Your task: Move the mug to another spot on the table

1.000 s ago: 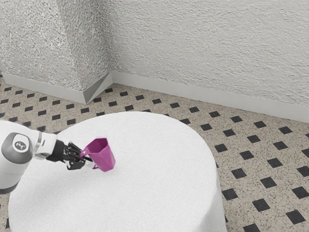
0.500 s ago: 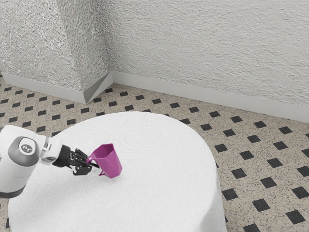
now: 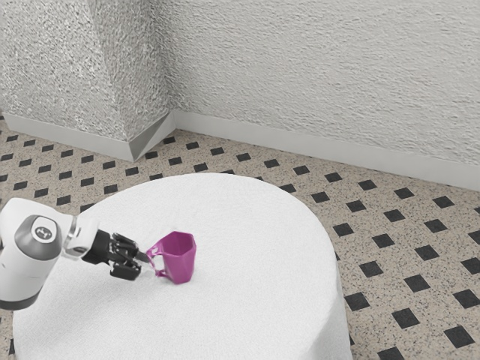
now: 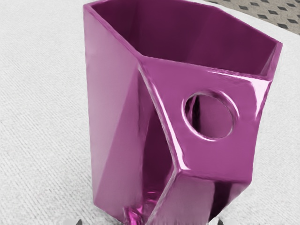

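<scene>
Firstly, the ext. view. The purple mug [image 3: 178, 257] stands upright on the round white table [image 3: 255, 247], approx. in the middle of the visible top and well apart from every edge. Its opening faces up, and its handle [image 3: 157, 263] points to 9 o'clock, toward the tool [image 3: 148, 259]. The tool is low over the table at 9 o'clock of the mug and reaches the handle. I cannot tell if it clamps the handle or stands apart from it. The white arm [image 3: 30, 251] comes in from 9 o'clock. A tiled floor [image 3: 390, 225] w/ black squares lies around the table, and a grey wall [image 3: 315, 67] rises behind at 12 o'clock.

Secondly, the wrist view. The mug [image 4: 122, 122] is just in front of the hand, w/ its handle side turned to the camera. The handle [image 4: 211, 140] is a flat plate w/ a round hole. White table surface [image 4: 42, 117] lies on both sides of the mug, and a bit of floor [image 4: 262, 9] shows beyond its rim.
</scene>
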Controlling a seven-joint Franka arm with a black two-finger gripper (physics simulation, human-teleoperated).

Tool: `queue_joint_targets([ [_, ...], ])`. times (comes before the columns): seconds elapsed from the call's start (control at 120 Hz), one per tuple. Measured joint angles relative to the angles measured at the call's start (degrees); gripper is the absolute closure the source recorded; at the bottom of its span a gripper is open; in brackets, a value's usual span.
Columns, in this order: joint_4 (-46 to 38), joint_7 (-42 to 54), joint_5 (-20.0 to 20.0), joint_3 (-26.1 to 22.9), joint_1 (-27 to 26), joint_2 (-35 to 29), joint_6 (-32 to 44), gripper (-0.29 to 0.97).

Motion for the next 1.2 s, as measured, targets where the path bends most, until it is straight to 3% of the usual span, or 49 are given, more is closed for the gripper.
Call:
queue_joint_targets([
  [0.1,-0.57,-0.06,-0.1,-4.26,4.44,1.16,-0.45,0.21],
  [0.2,-1.85,-0.77,-0.21,-14.99,12.93,3.79,-2.5,0.13],
  [0.367,-1.93,-6.11,0.23,-40.7,28.78,11.9,-7.1,0.07],
  [0.417,-1.19,-9.67,2.61,-49.83,34.9,14.36,-8.81,0.06],
  [0.458,0.1,-13.31,6.04,-54.1,37.71,15.7,-10.78,0.05],
  [0.583,11.84,-26.32,19.24,-57.77,39.18,20.41,-23.08,0.03],
  [0.733,32.25,-39.71,25.3,-58.2,39.42,30.75,-41.56,0.03],
  [0.8,40.34,-44.62,25.15,-61.57,43.1,35.2,-48.71,0.02],
  [0.917,52.08,-52.07,22.89,-74.68,58.3,40.35,-58.31,0.02],
  [0.983,57.56,-55.9,20.72,-80.12,64.21,42.94,-63.04,0.02],
  [1.2,64.84,-65.8,17.76,-87.24,71.72,45.02,-73.99,0.02],
])
